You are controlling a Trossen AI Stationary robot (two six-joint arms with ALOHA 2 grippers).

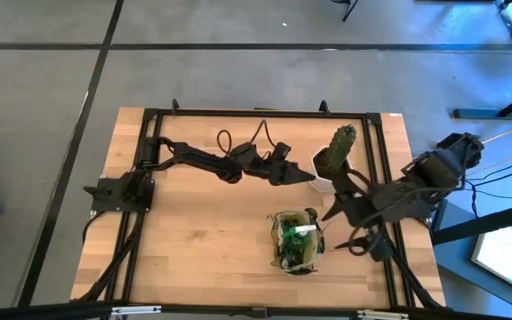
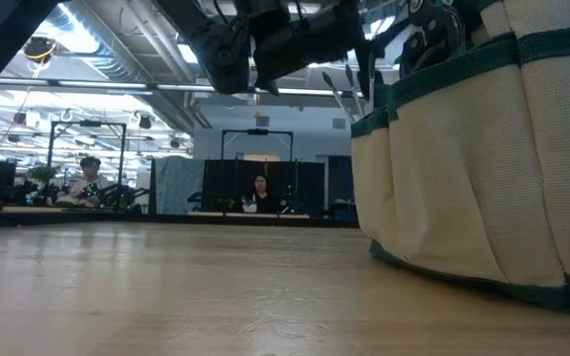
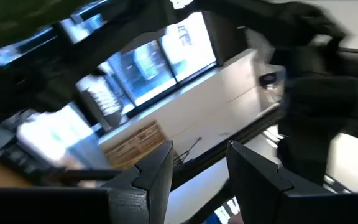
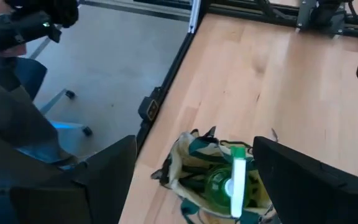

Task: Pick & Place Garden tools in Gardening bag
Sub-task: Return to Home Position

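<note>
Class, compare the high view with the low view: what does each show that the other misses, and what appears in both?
Only the high view: the cactus in its white pot, the green spray bottle inside the gardening bag, and the left arm and right arm from above. Only the low view: the bag's side pockets and green trim side-on, and people in the room behind. Both: the bag, the wooden table and dark arm parts.
</note>
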